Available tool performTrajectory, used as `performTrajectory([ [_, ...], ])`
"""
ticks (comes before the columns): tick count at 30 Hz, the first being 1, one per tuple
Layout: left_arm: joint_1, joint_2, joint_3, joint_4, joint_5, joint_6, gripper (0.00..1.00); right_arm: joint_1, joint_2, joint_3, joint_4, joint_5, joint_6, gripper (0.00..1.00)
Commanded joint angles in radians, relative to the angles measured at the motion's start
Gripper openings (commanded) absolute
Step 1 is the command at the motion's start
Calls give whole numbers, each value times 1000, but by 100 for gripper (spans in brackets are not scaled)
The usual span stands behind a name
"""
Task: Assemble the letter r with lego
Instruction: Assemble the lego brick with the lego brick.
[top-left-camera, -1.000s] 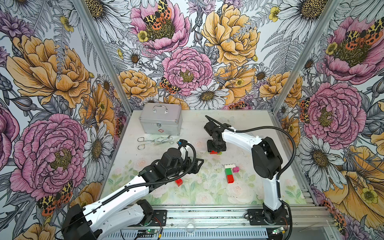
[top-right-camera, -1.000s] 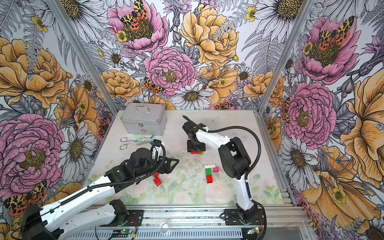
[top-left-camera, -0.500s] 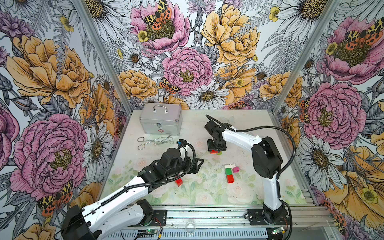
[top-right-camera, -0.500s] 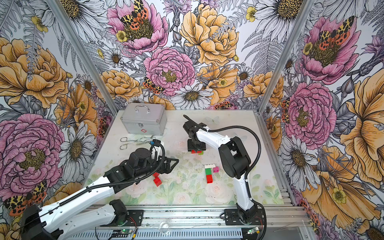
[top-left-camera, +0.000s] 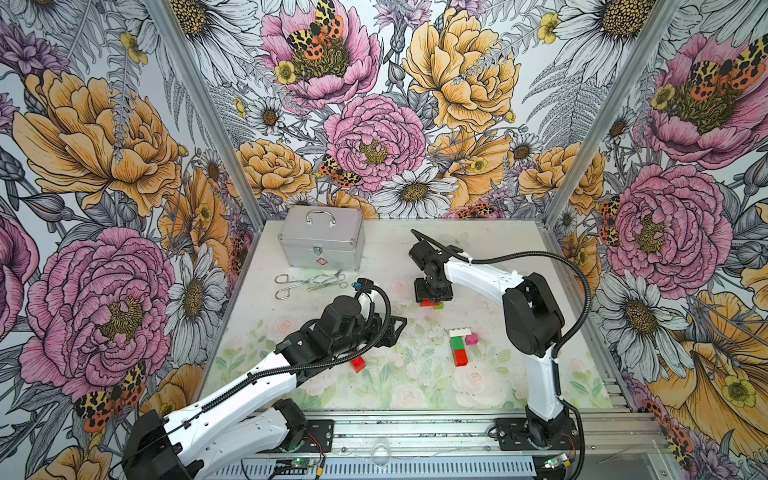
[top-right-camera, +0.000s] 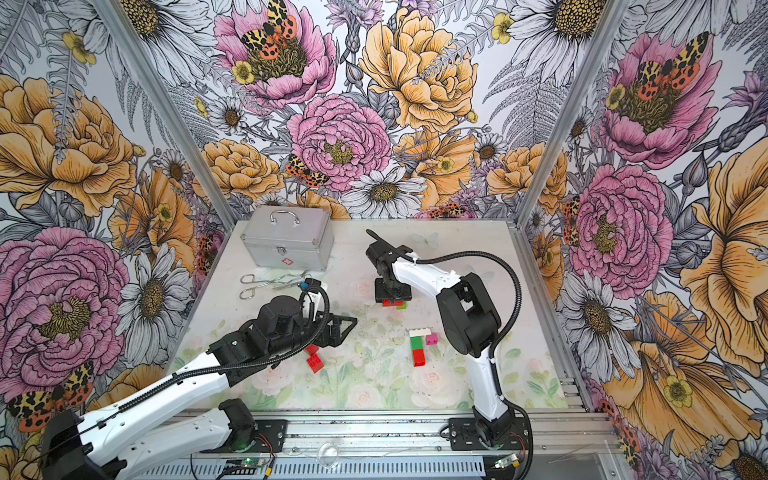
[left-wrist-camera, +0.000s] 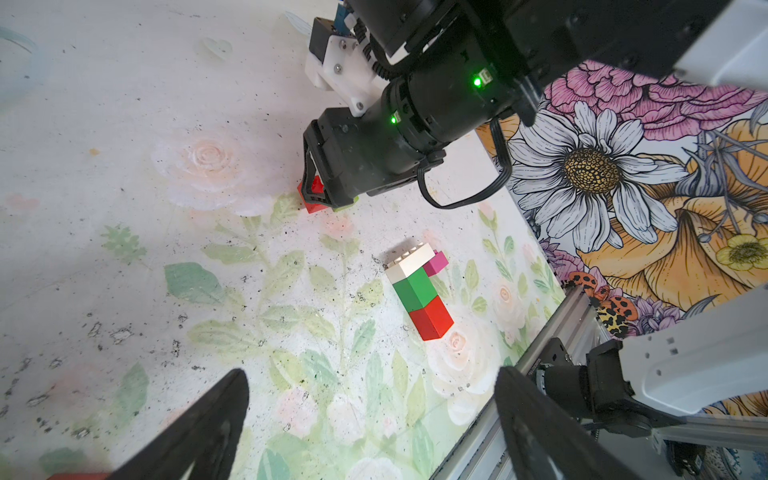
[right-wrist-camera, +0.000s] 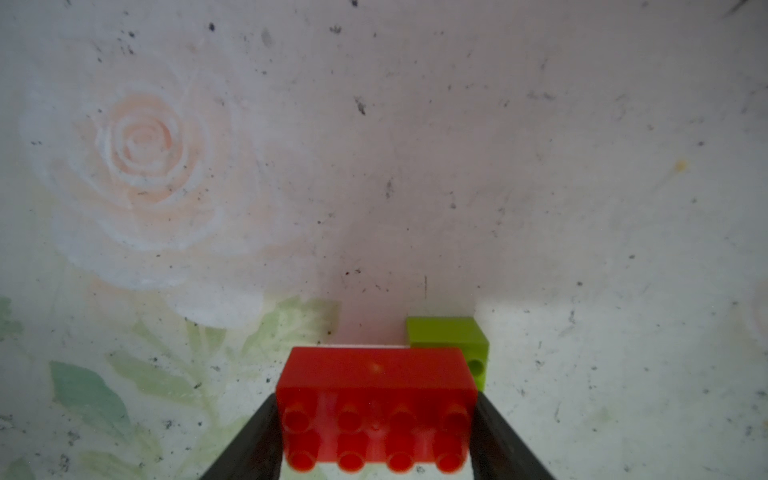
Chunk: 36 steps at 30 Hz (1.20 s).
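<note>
My right gripper (right-wrist-camera: 374, 415) is shut on a red lego brick (right-wrist-camera: 376, 386), gripped by its two short ends, studs facing the camera. A lime brick (right-wrist-camera: 446, 336) lies right behind it on the mat. Both top views show this pair under the right gripper (top-left-camera: 432, 296). A joined group lies flat mid-mat: white brick (top-left-camera: 460, 332), pink brick (top-left-camera: 471, 339), dark green brick (top-left-camera: 457, 343) and red brick (top-left-camera: 460, 357). My left gripper (top-left-camera: 395, 328) is open and holds nothing. It hovers left of that group, above loose red bricks (top-right-camera: 314, 363).
A silver metal case (top-left-camera: 321, 243) stands at the back left, with scissors and forceps (top-left-camera: 309, 282) lying in front of it. An aluminium rail (top-left-camera: 415, 419) runs along the front edge. Flowered walls close in the left, back and right sides.
</note>
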Motion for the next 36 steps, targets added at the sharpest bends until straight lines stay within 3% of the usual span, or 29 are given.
performTrajectory([
  [1, 10, -9, 10, 6, -15, 6, 94, -1, 30, 21, 10, -18, 2, 45],
  [36, 22, -27, -10, 18, 1, 5, 94, 23, 17, 30, 8, -20, 22, 45],
])
